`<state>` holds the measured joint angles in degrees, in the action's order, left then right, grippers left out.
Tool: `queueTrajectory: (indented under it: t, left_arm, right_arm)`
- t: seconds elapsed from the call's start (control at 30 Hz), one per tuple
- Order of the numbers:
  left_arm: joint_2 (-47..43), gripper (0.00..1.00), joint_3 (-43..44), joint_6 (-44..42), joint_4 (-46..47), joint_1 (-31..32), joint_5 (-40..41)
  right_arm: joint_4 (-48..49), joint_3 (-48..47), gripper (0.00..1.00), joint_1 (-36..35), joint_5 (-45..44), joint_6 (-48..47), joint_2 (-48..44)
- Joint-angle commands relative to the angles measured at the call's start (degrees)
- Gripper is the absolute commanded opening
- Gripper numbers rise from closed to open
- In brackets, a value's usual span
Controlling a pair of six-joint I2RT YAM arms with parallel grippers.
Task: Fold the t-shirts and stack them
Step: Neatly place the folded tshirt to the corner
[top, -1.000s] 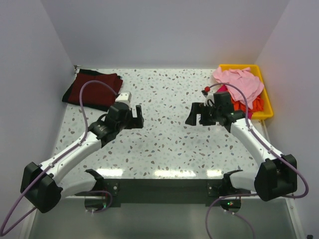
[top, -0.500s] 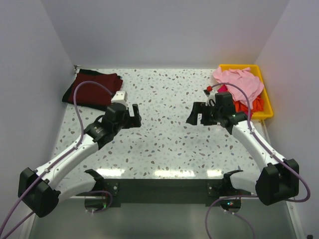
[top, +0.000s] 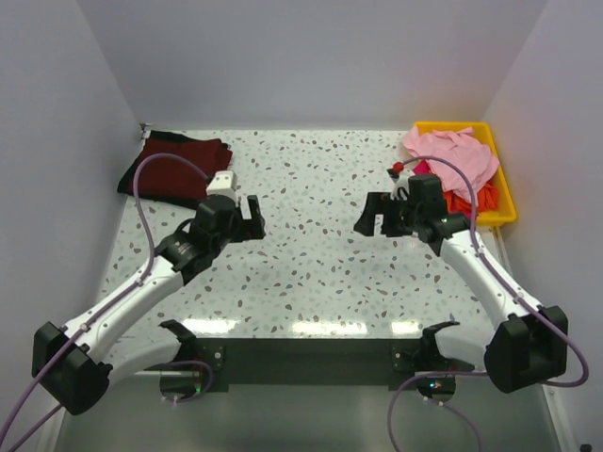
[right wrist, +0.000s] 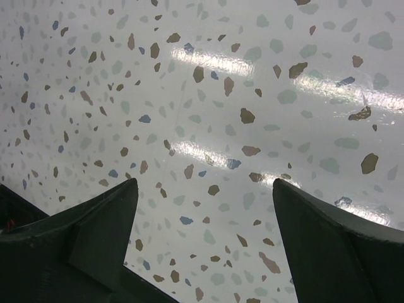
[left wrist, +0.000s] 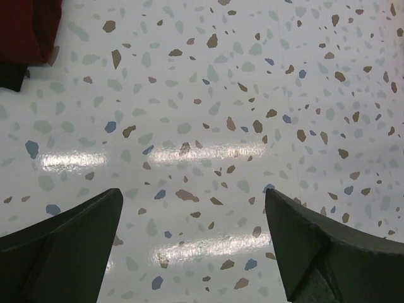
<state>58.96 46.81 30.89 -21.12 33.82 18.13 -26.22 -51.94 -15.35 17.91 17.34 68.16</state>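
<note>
A folded dark maroon t-shirt point(top: 175, 168) lies at the table's back left corner, with a black one point(top: 132, 185) showing under its edge. A light pink t-shirt point(top: 454, 155) is heaped in the yellow bin, over an orange one point(top: 474, 200) and a magenta one point(top: 420, 169). My left gripper point(top: 251, 218) hovers open over bare table, to the right of the maroon shirt. My right gripper point(top: 369, 215) is open too, left of the bin. The left wrist view shows the left gripper point(left wrist: 192, 208) empty and the maroon shirt's corner point(left wrist: 28, 28) at top left. The right gripper point(right wrist: 205, 189) holds nothing.
The yellow bin point(top: 505, 185) stands at the back right corner. Grey walls close in the speckled table point(top: 311, 254) on the left, back and right. Purple cables loop over both arms.
The left arm has risen slightly. The right gripper has barely moved. Both stay open.
</note>
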Motion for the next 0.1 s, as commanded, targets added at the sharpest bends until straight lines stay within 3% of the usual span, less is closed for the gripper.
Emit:
queueTrajectory:
  t: [0.0, 0.07]
  left_arm:
    - [-0.9, 1.00, 1.5, 0.0, 0.5, 0.2, 1.6]
    - [-0.1, 1.00, 2.0, -0.5, 0.0, 0.2, 2.3]
  right_arm:
    - [0.0, 0.4, 0.91, -0.1, -1.7, 0.2, -1.9]
    - [-0.1, 0.4, 0.91, -0.1, -2.0, 0.1, -2.0]
